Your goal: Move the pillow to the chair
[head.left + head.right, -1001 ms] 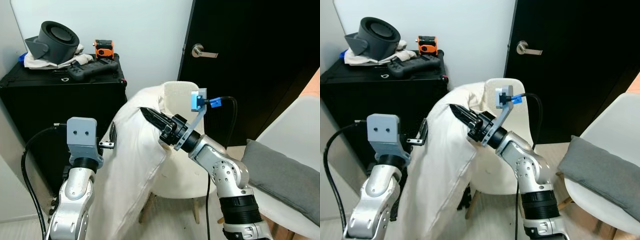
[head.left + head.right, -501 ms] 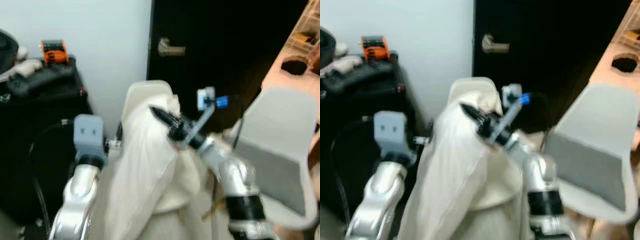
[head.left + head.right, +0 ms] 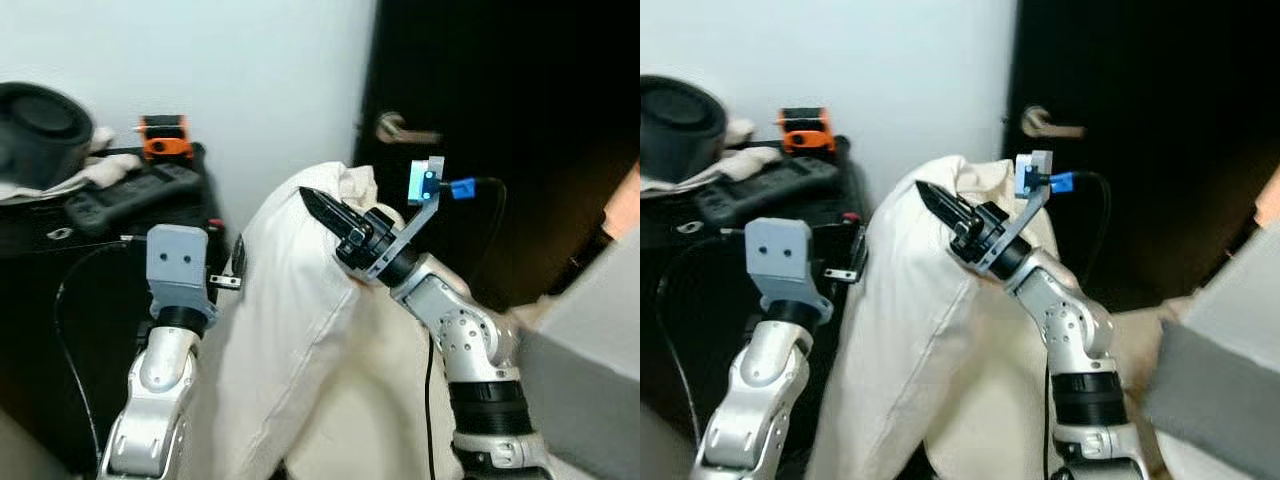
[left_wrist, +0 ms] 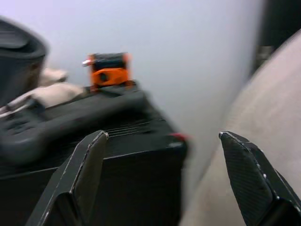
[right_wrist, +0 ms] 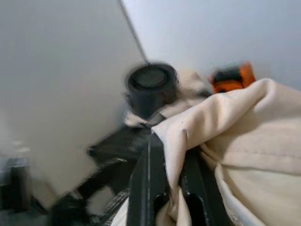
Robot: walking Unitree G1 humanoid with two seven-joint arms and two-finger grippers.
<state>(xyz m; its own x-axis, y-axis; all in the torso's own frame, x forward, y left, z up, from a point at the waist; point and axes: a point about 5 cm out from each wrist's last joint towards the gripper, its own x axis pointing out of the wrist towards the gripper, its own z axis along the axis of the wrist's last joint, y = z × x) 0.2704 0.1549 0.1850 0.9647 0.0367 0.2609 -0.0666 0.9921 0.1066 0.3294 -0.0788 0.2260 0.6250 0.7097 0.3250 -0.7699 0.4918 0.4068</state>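
So it's mid-carry: the pillow (image 3: 290,330) is hanging big and upright between the arms, blocking the chair. The right tool (image 3: 322,213) is pinching its top corner tight. The left tool (image 4: 164,183) is gaping wide, gripping nothing. Next it probably needs lowering onto the seat.

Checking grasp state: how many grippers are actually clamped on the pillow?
1. The right gripper pinches the pillow at its top edge. The left gripper is open beside the pillow's left side, not clamping it.
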